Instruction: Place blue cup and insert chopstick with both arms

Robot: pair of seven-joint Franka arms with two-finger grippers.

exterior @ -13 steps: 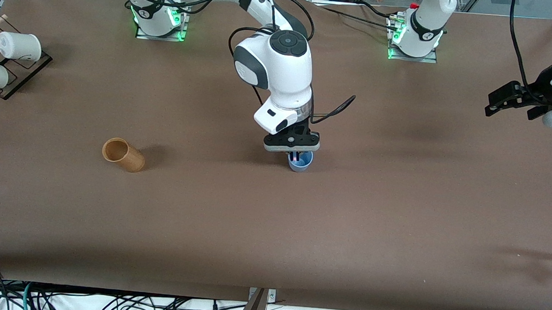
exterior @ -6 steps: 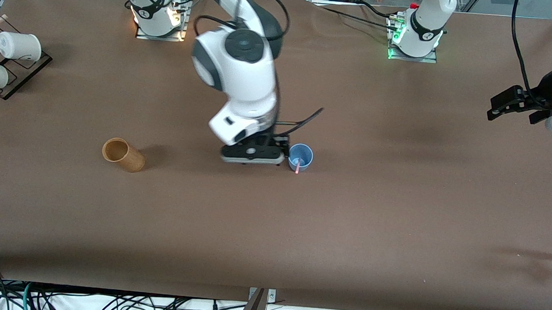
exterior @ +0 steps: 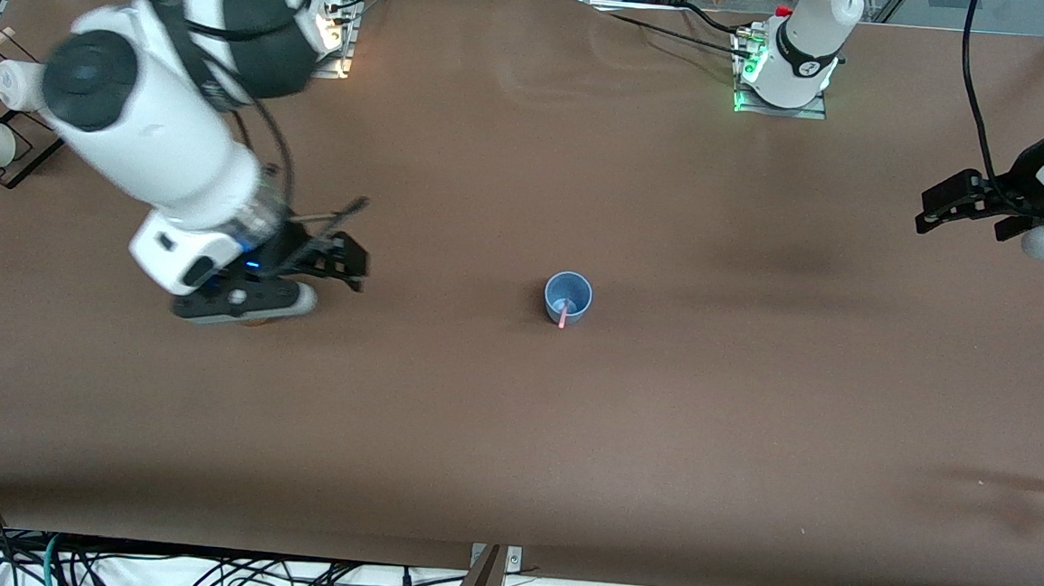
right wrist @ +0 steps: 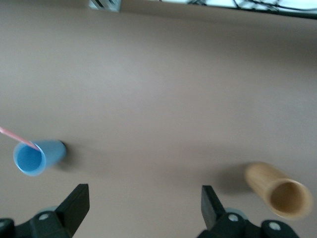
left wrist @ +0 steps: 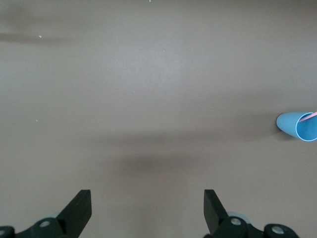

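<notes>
My right gripper (right wrist: 142,208) hangs over the tan wooden cup (right wrist: 280,195), jaws spread wide, empty. My left gripper (left wrist: 147,210) waits over bare table (exterior: 750,416) toward the left arm's end, jaws equally wide, empty. The blue cup (exterior: 568,297) stands upright mid-table; the chopstick (exterior: 564,315) leans inside it, tip above the rim. No legible writing appears.

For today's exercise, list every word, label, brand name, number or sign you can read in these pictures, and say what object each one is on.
No readable text in any view.
The blue cup, the chopstick in it and the tan wooden cup are plain.
The small dark marks on the arm bases are too small to read.
</notes>
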